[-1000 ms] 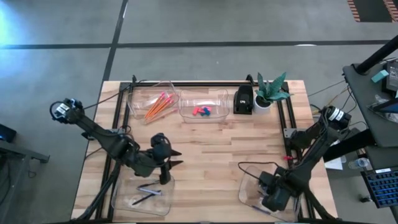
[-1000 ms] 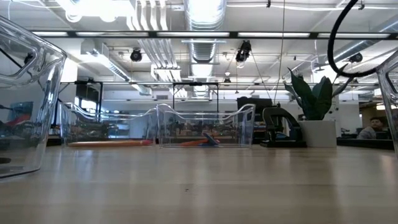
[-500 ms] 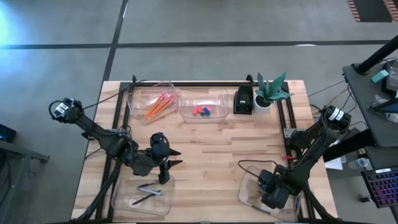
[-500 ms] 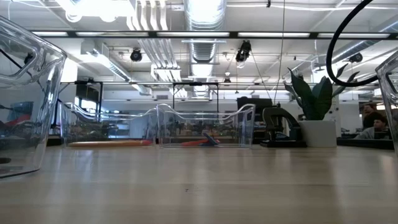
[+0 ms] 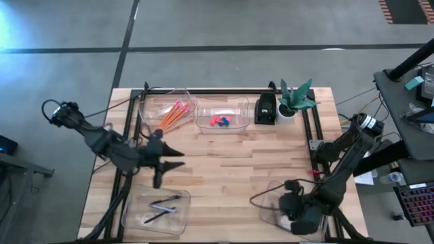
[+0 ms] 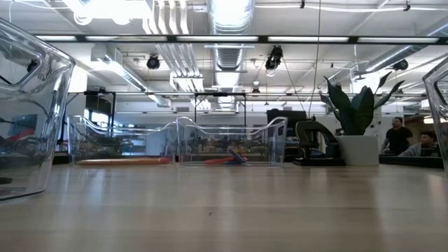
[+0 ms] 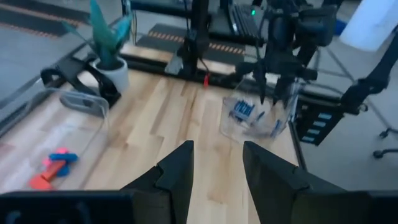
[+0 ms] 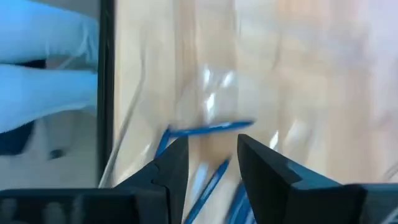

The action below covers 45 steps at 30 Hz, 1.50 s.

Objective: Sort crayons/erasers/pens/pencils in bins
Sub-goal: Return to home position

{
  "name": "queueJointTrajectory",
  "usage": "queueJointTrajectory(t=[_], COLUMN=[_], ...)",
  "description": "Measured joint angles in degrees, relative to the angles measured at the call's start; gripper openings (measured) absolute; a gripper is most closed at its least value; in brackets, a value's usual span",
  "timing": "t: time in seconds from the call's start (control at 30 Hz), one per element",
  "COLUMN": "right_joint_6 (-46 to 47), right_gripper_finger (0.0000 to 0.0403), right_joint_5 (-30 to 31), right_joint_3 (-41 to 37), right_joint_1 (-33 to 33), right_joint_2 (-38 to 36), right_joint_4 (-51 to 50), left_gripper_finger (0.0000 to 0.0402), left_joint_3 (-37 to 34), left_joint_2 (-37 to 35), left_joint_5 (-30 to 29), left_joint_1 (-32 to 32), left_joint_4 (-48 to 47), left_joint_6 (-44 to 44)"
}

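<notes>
High view shows the left gripper over the bare table, between the bin with pencils and the near-left bin holding the pens; its fingers are spread apart and hold nothing. The right gripper hangs over the near-right bin; its fingers are parted and empty, above blue crayons lying inside. The erasers lie in the far middle bin.

blue crayons blurred, partly hidden behind right end effector
</notes>
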Motion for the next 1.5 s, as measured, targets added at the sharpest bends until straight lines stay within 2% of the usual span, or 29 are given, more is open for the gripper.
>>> queueJointTrajectory(t=[0.17,0.33,0.53,0.7,0.93,1.17,1.3,1.5], right_joint_6=[-12.4,-17.6,-18.1,-20.1,-28.4,-35.9,-39.4,-44.0], right_gripper_finger=[0.0125,0.0127,0.0127,0.0128,0.0128,0.0128,0.0128,0.0128], right_joint_5=[8.1,8.5,8.5,8.3,8.2,8.2,7.8,3.8], right_joint_3=[2.2,-0.2,-7.8,-14.4,-21.4,-26.3,-29.8,-35.4], right_joint_1=[-1.5,-4.4,-8.8,-12.6,-15.9,-19.6,-22.7,-28.0], right_joint_2=[-1.2,-4.5,-9.8,-13.8,-18.7,-24.4,-27.1,-29.4], right_joint_4=[0.0,0.2,1.6,8.1,19.5,26.9,34.5,44.8], left_gripper_finger=[0.0125,0.0125,0.0125,0.0125,0.0125,0.0125,0.0125,0.0125], left_joint_3=[0.0,-1.2,-6.8,-12.5,-23.0,-34.2,-39.7,-46.9], left_joint_2=[-5.3,-9.0,-13.8,-19.7,-29.1,-37.2,-39.7,-41.3], left_joint_5=[-2.7,-6.5,-10.7,-14.0,-15.9,-16.6,-16.1,-14.9], left_joint_1=[0.0,0.0,0.0,0.0,0.0,0.0,0.0,0.0], left_joint_4=[-4.4,-8.1,-8.5,-9.3,-8.9,-1.3,3.3,11.4], left_joint_6=[0.0,-0.1,-0.4,-3.4,-10.9,-12.2,-12.1,-11.7])
